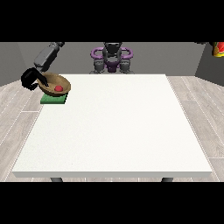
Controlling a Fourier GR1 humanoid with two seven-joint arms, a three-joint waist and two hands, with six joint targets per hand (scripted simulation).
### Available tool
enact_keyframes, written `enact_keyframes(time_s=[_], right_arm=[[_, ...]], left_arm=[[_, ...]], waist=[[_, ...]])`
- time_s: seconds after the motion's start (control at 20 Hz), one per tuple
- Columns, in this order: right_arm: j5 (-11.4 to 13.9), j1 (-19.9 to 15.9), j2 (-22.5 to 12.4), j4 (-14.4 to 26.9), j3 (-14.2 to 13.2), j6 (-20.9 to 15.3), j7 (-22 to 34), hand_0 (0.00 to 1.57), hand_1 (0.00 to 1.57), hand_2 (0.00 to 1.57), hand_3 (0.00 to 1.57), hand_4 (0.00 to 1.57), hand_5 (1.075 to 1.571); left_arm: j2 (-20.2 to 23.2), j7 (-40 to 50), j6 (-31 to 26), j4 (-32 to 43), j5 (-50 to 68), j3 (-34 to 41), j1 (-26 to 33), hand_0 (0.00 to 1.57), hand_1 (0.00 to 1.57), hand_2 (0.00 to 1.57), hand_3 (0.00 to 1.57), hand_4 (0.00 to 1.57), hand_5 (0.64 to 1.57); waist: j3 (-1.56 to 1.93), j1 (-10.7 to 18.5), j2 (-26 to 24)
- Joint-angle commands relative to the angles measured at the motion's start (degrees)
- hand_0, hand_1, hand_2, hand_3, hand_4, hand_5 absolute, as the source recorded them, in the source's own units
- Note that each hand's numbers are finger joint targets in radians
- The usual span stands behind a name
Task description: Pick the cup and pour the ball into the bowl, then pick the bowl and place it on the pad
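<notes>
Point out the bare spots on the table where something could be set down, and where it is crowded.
Nearly the whole white table is bare: the middle, the near edge, and the view's right side. The only crowded spot is the far corner at the view's left, where the bowl with the red ball sits over the green pad, the hand at its rim.

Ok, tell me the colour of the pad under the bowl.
Green: the pad is a flat green square beneath the brown bowl, seen in the front view.
</notes>
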Motion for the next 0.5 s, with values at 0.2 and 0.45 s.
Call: enact_keyframes(time_s=[0.2, 0.45], right_arm=[[3.86, 0.32, 0.06, 2.41, 4.31, 3.50, -0.32, 0.00, 0.00, 0.00, 0.00, 0.00, 1.410], [4.92, -3.67, -3.15, 2.21, 5.61, 4.91, 7.39, 0.00, 0.00, 0.00, 0.00, 0.00, 1.400]], left_arm=[[-0.01, 1.00, 0.07, -2.45, 0.89, -0.95, 0.28, 0.00, 0.00, 0.00, 0.00, 1.21, 1.569], [-4.09, 3.87, 3.50, -4.27, -0.05, -4.29, 0.37, 0.00, 0.00, 0.00, 0.00, 1.19, 1.569]], waist=[[0.03, 2.24, -0.72], [-0.02, 0.89, -5.66]])
